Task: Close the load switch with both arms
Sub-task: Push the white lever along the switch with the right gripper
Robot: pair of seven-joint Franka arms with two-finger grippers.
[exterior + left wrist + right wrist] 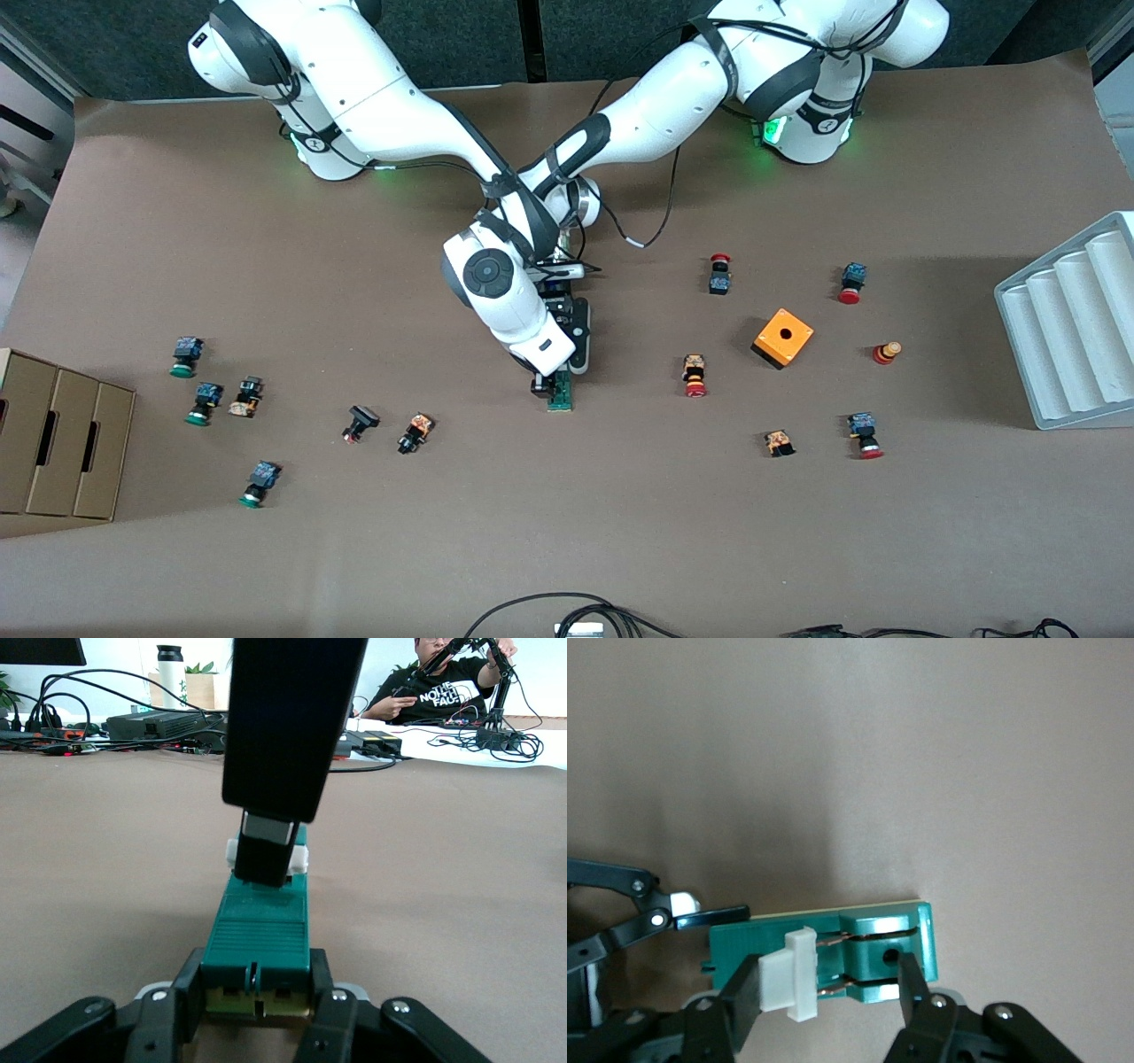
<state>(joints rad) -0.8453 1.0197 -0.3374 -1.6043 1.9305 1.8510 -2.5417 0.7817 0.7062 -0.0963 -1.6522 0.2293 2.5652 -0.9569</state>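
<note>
Brown table (567,532), scattered push buttons (186,356) lying around. Mid-table: load switch (259,935) lying flat, being clamped at one end by left gripper (257,1014). Right gripper (824,1005) straddling white tab (796,973), fingers wide around it. Apparently midway: tab being worked, closing not yet confirmed. Switch largely hidden under both wrists from above.

Bare table (567,514) all round load switch (561,392), both arms crossed above it, push buttons (415,432) well apart

White black-banded arms (416,115), green-lit bases
</note>
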